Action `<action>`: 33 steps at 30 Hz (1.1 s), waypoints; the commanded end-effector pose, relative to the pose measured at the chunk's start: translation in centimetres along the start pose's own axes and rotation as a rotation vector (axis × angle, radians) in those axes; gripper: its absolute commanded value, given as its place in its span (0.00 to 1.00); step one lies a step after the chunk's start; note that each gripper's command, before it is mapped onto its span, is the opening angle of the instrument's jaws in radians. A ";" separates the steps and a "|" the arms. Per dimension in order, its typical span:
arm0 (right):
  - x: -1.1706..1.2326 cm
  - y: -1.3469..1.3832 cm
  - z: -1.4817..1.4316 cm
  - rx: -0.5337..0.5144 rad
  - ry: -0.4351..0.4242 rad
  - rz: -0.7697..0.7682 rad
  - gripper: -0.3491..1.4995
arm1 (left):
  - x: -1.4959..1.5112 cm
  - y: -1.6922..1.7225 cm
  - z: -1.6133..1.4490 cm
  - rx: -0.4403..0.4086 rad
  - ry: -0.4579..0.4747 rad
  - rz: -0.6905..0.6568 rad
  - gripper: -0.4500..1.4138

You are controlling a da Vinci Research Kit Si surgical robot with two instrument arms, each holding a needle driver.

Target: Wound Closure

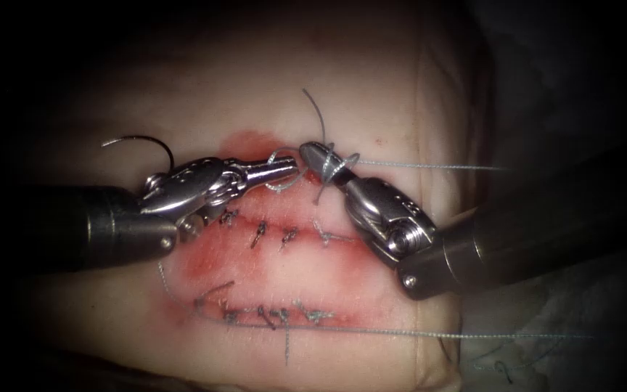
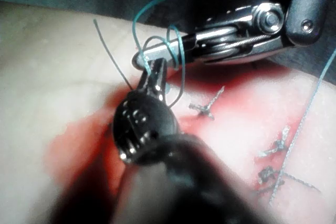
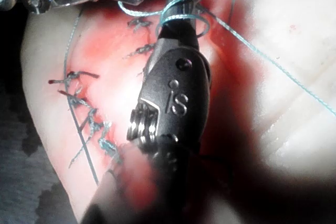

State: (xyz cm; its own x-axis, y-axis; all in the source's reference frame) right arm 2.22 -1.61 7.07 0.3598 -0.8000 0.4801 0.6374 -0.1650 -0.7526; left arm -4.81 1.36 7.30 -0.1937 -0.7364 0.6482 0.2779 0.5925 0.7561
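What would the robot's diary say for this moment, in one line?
left pincer: shut on thread | right pincer: thread looped round, grip unclear | needle: beside left tool

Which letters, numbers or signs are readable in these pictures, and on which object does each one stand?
"iS": embossed on the dark housing of the right end effector, below a small round dimple, as it reads in the right wrist view.
A raised mark on the dark housing of the left end effector, seen in the left wrist view: too blurred to read.
The tissue and the thread carry no text.
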 end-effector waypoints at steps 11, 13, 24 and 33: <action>0.12 0.15 0.04 -0.023 0.015 0.000 0.00 | 0.03 0.03 0.11 -0.005 0.009 0.009 0.09; 0.10 0.11 0.07 -0.020 0.014 0.000 0.00 | 0.05 -0.02 0.10 0.046 0.033 0.007 0.04; -0.10 -0.04 0.15 0.038 -0.023 -0.127 0.63 | 0.10 -0.14 0.15 0.087 0.053 0.018 0.09; -0.21 -0.16 0.23 0.055 -0.028 -0.199 0.66 | -0.01 0.03 0.17 0.091 0.052 0.049 0.13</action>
State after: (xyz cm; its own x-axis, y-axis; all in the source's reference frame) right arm 2.12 -1.26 7.17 0.2396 -0.7386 0.6301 0.7355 -0.2856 -0.6144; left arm -4.89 1.42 7.31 -0.1299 -0.7186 0.6832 0.2032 0.6551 0.7277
